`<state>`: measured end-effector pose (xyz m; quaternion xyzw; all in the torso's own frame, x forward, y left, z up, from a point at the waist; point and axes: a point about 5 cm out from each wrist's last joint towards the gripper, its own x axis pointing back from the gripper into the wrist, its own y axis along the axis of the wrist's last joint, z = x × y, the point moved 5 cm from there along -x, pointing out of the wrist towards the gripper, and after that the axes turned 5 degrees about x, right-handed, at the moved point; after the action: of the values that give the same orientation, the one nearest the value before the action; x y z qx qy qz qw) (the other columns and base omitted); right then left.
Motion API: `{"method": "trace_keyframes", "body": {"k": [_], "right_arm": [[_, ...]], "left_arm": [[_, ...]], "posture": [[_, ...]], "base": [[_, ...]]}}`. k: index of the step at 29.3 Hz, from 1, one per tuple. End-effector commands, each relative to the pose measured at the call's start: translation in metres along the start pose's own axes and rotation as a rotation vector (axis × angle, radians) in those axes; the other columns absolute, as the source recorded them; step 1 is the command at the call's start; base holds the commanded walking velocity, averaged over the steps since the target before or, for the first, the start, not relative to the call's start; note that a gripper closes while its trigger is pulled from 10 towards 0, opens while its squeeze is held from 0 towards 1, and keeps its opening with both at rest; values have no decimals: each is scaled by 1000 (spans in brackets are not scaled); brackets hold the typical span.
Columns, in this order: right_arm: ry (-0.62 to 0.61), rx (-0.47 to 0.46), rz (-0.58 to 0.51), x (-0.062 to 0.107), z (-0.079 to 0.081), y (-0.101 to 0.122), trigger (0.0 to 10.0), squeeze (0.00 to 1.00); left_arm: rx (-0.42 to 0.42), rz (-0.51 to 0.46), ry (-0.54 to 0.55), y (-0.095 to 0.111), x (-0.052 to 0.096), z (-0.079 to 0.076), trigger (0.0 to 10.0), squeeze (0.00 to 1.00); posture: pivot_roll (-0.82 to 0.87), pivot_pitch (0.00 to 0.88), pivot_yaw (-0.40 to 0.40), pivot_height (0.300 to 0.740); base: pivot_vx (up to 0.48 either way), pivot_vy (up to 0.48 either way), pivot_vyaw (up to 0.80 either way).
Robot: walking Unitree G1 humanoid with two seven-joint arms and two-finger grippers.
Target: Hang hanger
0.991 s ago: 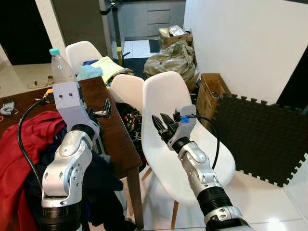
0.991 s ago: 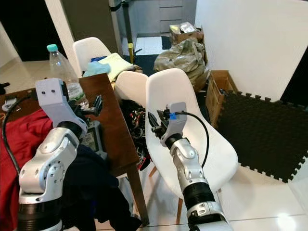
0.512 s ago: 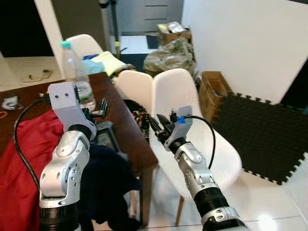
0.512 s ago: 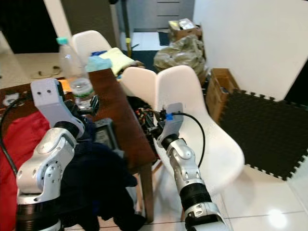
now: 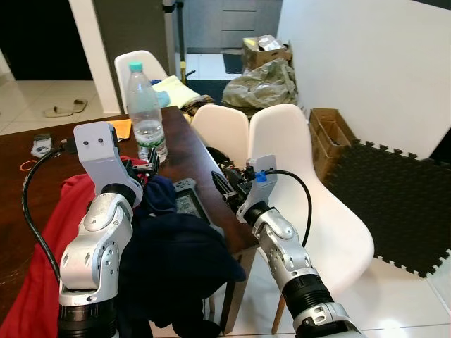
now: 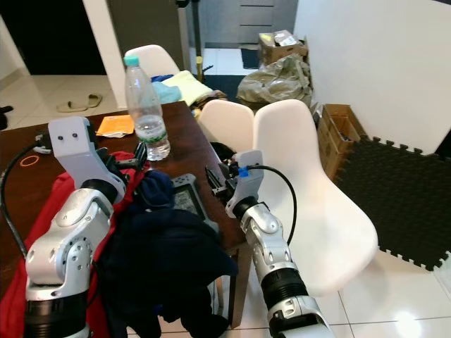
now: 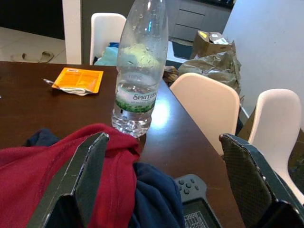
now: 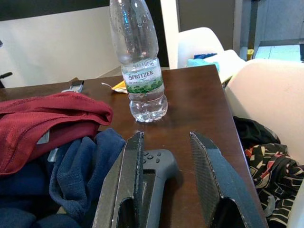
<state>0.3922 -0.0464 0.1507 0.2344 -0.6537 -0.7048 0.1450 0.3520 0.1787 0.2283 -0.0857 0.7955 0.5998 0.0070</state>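
While head views hide it, right end effector (image 8: 164,185) gapes above controller (image 8: 154,173).

head eyes look down on table (image 5: 204,165), wrist views perhaps nearer, sharing bottle (image 7: 141,71)

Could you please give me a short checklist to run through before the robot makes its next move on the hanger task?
1. Hanger located: not ok. No hanger can be made out on the table.
2. Left gripper free: ok, open and empty above the red garment.
3. Right gripper free: ok, open and empty, over the grey handheld device.
4. Water bottle stable: ok, upright on the table beyond both grippers, apart from them.
5. Clothes pile sorted: not ok. The dark blue garment and the red garment lie heaped together and may hide things.
6. Hanging rail in reach: cannot tell.
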Motion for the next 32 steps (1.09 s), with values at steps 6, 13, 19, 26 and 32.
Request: {"method": "trace_keyframes", "body": {"k": [6,13,19,26,32], "right_arm": [[9,15,14,1,-1,-2,10000,0],[11,-6,4,1,0,-1,10000,0],[16,-10,2,1,1,0,10000,0],[66,45,11,1,9,-1,10000,0],[77,47,17,1,10,-2,10000,0]], "left_arm": [[-15,21,-13,-5,1,-4,10000,0],[22,23,-2,-6,1,-3,10000,0],[5,18,2,-5,1,-1,10000,0],[18,16,0,-5,2,-1,10000,0],[21,15,0,-5,2,-1,10000,0]], "posture": [[179,8,6,740],[179,7,6,740],[180,7,6,740],[179,8,4,740],[182,10,4,740]], "base": [[0,0,400],[0,0,571],[0,0,0],[0,0,0],[0,0,298]]}}
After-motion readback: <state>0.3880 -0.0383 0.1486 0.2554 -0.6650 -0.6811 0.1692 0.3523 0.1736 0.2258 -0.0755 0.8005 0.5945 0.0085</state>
